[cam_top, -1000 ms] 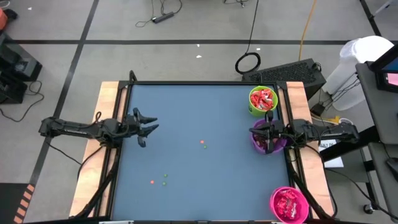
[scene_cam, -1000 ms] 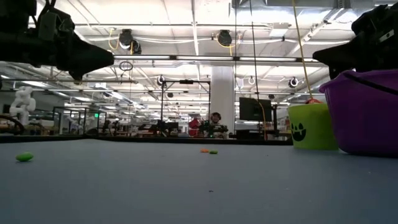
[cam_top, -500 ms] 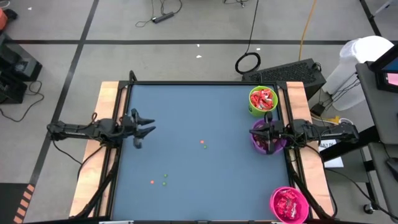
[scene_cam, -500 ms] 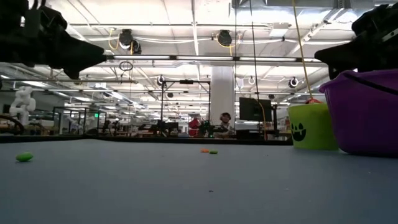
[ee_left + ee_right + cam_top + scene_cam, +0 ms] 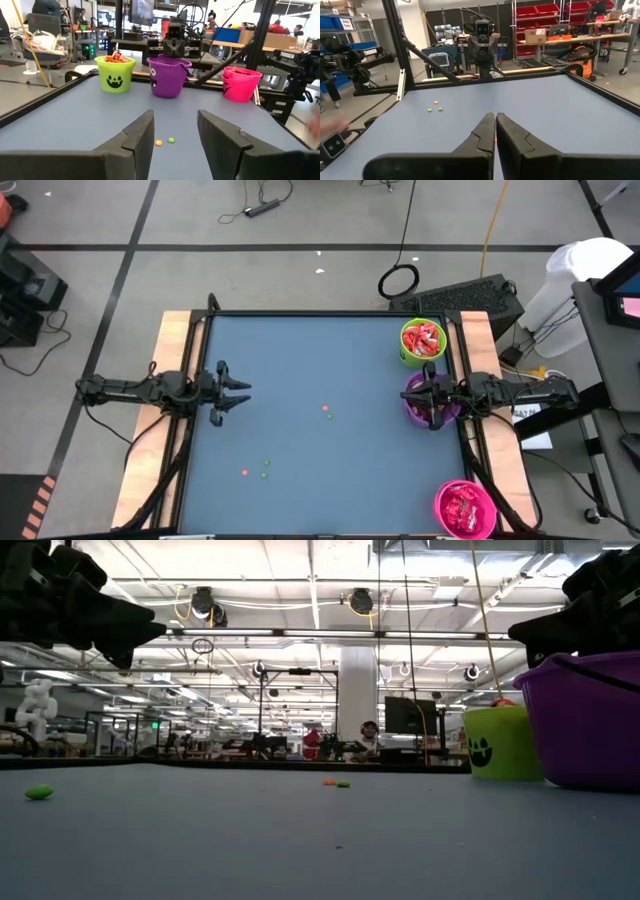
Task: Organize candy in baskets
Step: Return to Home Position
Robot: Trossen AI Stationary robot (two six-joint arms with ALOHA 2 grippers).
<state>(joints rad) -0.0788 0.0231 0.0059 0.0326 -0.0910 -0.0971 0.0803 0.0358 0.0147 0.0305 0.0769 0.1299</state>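
Since a second earlier, the left gripper [image 5: 175, 121] had shifted slightly along the left edge of the smooth blue-grey table [image 5: 320, 350], its blocky dark jaws spread. The right gripper [image 5: 495, 118] hung over the purple basket [image 5: 167, 80], its tapered jaws pressed together. Round plastic baskets stood along the right edge, lime green [image 5: 407, 350] and pink [image 5: 442, 515] among them, both holding shiny red-wrapped candy [image 5: 424, 336]. Tiny round dots [image 5: 326, 410] lay mid-table.

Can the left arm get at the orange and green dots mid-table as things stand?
Probably yes. The left gripper is open at the table's left side, facing the orange dot and green dot, with only bare table between. The right gripper hangs over the purple basket.
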